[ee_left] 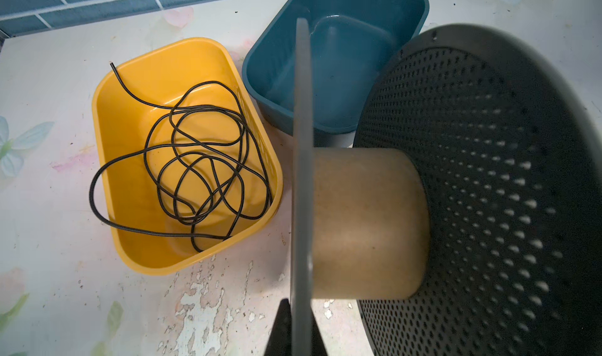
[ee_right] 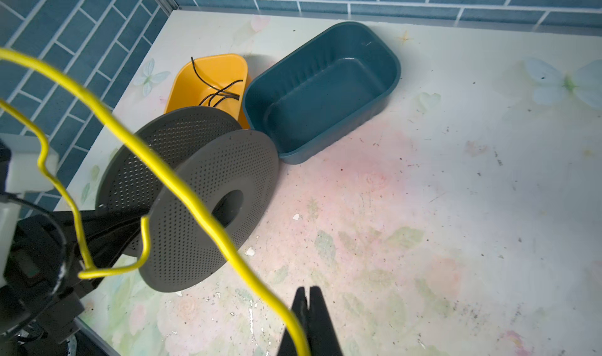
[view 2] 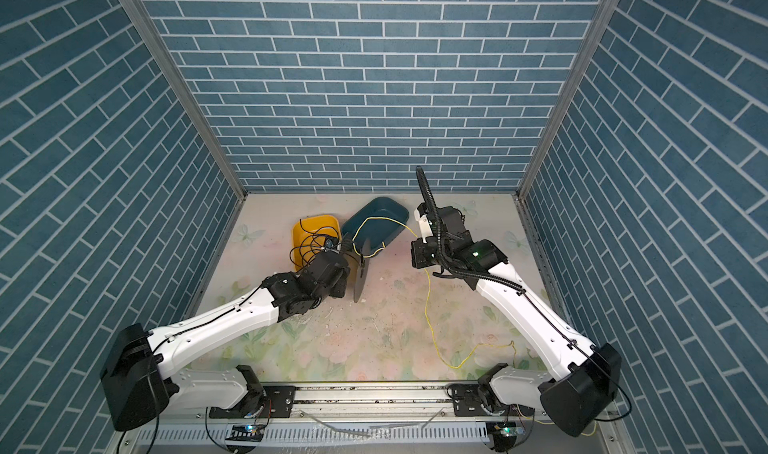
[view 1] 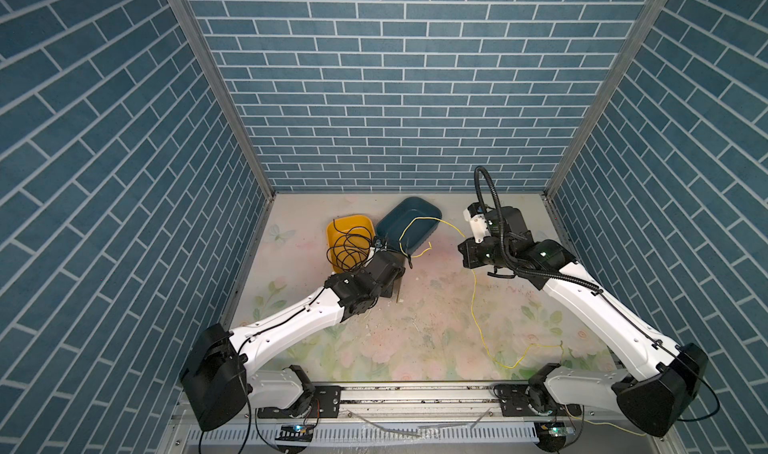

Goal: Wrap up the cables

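Between the right fingers (ee_right: pixel 322 325), pressed together, we pinch the yellow cable (ee_right: pixel 182 188) partway along its length. From that pinch the short part climbs away to the left and far side, arcs over the blue tub (view 1: pixel 432 211) and drops back to end just beside the spool (view 2: pixel 360 273). Whether it touches the spool we cannot tell. The long part falls the other way, running toward the near edge of the bench (view 1: pixel 415 340) and curling there by the right arm's base.

On the left, the left fingers (ee_left: pixel 280 338) are clamped on the rim of one grey flange (ee_left: pixel 301 142) and carry the spool with its axis lying left to right. Its cardboard core (ee_left: pixel 365 221) is bare, with no turn of cable on it.

So the cable lies to the right of the core and outside the right-hand flange, not in the gap between the two. We judge that the right arm, the nearer one, must lead it over that flange onto the core. Behind the spool, the black wires (ee_left: pixel 195 162) lie in the yellow tub (ee_left: pixel 107 116), apart from all this.
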You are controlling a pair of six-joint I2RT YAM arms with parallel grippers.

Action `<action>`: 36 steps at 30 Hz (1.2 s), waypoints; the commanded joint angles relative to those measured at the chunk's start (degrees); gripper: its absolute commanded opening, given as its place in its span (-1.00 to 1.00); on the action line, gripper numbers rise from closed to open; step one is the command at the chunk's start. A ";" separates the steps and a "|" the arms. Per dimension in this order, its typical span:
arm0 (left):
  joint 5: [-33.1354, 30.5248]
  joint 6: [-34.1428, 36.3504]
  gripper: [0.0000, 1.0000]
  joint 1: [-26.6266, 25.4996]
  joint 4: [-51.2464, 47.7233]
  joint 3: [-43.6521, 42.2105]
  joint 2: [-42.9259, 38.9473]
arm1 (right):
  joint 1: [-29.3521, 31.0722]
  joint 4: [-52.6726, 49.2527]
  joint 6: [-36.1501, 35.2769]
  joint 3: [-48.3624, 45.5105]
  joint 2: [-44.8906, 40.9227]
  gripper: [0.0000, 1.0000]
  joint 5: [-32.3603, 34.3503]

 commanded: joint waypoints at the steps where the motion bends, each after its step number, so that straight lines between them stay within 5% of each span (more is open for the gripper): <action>1: -1.08 -1.61 -1.00 -0.22 6.04 -0.49 0.32 | 1.75 2.85 3.45 1.59 2.35 -1.00 -0.29; 16: -0.22 -2.39 -0.86 0.39 8.15 -3.72 0.67 | 5.08 3.05 5.95 0.08 8.92 -1.00 2.80; 29: 0.40 -2.66 -0.13 0.39 6.89 -5.22 -1.77 | 5.08 4.06 6.52 -2.52 10.05 -1.00 8.81; 36: 1.50 -2.55 0.08 0.72 6.21 -5.31 -3.57 | 5.08 3.66 5.58 -2.42 11.22 -1.00 9.47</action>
